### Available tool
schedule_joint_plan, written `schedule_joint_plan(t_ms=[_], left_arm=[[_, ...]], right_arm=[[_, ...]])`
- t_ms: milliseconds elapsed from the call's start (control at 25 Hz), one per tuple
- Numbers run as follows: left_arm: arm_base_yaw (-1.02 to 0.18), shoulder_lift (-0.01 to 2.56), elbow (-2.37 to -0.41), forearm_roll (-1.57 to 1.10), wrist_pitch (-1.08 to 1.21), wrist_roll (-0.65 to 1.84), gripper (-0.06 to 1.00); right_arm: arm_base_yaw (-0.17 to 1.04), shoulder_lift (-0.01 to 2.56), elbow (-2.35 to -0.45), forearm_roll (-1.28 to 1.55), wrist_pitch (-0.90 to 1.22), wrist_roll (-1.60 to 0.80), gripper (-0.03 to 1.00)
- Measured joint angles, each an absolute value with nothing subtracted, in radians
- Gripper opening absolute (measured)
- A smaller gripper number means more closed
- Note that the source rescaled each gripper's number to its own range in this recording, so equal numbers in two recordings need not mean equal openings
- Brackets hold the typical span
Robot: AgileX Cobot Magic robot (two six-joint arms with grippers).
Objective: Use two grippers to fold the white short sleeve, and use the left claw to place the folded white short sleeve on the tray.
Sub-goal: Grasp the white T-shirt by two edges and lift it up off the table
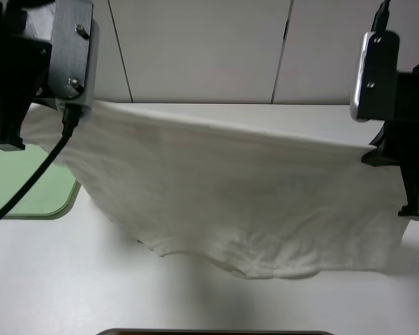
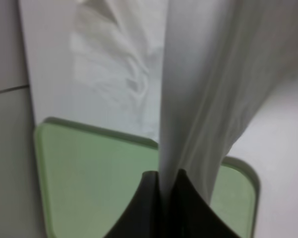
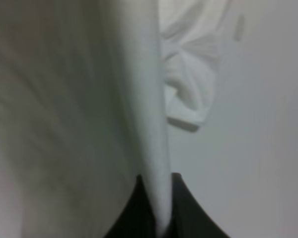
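Exterior high: the left arm (image 1: 7,84) and right arm (image 1: 412,139) are raised at either side. The white short sleeve (image 1: 251,202) hangs stretched between them, long axis left to right, with its hem on the counter (image 1: 70,279) beside the tray (image 1: 21,188).

Left wrist: the left gripper (image 2: 164,176) pinches the cloth's edge above the tray.

Right wrist: the right gripper (image 3: 159,181) is pressed together on a fold.

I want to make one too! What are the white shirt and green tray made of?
The white shirt looks like thin, soft cloth, probably cotton: it wrinkles and hangs in folds. The green tray looks like smooth plastic, with rounded corners and a low moulded rim.
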State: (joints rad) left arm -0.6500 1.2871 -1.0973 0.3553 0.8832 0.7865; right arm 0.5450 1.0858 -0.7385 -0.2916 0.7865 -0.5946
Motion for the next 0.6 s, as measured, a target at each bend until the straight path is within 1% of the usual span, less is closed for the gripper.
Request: schedule_joint_plan(t_ms=[280,600], left_arm=[[-0.650,1.287,-1.233,0.364,0.930,0.791,0.00],[-0.650,1.287,-1.385,0.363,0.963,0.839,0.00]], right_arm=[[0.545,1.086,-0.921,-0.313,0.899,-0.590,0.00],[0.545,1.086,-1.074,-0.390,0.980,-0.590,0.00]])
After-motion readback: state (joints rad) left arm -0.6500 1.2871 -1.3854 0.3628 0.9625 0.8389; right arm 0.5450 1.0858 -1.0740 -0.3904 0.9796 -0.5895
